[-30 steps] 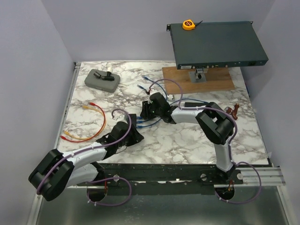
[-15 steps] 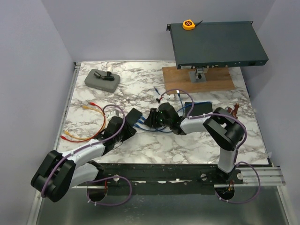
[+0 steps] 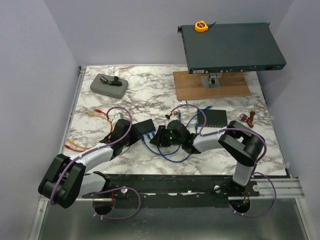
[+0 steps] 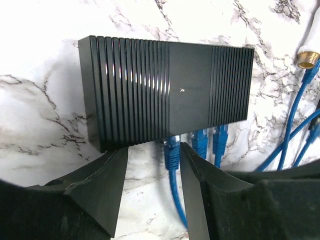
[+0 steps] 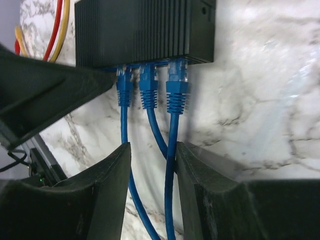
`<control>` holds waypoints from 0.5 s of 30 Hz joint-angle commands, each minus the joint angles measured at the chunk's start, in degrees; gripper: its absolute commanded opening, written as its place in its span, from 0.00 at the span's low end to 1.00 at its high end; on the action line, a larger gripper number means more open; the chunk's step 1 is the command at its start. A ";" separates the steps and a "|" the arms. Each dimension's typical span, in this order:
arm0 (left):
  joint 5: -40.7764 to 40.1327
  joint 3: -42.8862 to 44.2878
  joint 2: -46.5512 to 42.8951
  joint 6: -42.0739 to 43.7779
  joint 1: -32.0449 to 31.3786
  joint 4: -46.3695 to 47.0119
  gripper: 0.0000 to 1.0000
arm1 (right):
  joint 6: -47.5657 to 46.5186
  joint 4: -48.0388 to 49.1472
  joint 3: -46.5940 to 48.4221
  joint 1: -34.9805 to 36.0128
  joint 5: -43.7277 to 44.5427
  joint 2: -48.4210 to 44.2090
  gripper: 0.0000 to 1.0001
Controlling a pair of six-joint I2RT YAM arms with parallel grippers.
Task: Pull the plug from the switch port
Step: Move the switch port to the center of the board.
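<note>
On the white marbled table (image 3: 210, 155), the black ribbed plastic switch (image 3: 145, 125) is lying left of centre in the top view, with both arms converging on it. The left gripper (image 4: 152, 167) is hanging at the bottom of its wrist view with its jaws spread, gripping nothing, and one corner of the switch is sitting just above its fingers. The right gripper (image 5: 150, 167) is likewise standing spread at the bottom of its view, with two of the blue network cables (image 5: 171, 130) running loosely between its fingers. Three blue plugs are sitting in the ports at the top of that frame. I am judging that the left jaws should be clamping the switch body to steady it. The right jaws should be advancing to the rightmost blue plug (image 5: 177, 89), pinching its ribbed boot rather than the cable, and drawing straight out along the port with the latch pressed.
</note>
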 commanded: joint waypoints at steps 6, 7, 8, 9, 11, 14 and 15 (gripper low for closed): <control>1.09 1.88 4.59 0.56 0.75 3.96 0.46 | -0.47 -3.94 -1.48 4.51 4.50 -4.17 0.46; 1.22 1.71 4.38 0.39 0.76 3.99 0.46 | -0.83 -4.40 -1.67 4.61 6.52 -5.18 0.46; 1.19 1.28 3.81 0.14 0.75 3.99 0.46 | -1.07 -4.98 -1.83 4.50 8.30 -5.99 0.47; 1.11 0.88 3.11 -0.04 0.75 3.99 0.46 | -1.30 -5.99 -1.91 4.51 9.81 -7.05 0.48; 0.58 -0.22 0.73 -0.21 0.75 3.33 0.46 | -3.03 -7.46 -1.90 4.41 11.56 -8.88 0.50; -0.81 -1.70 -4.60 -0.63 0.80 1.18 0.49 | -5.46 -9.04 -1.93 3.52 13.39 -10.62 0.53; -1.30 -2.22 -6.73 -0.89 0.75 0.23 0.50 | -6.02 -9.37 -2.00 2.84 13.71 -11.03 0.53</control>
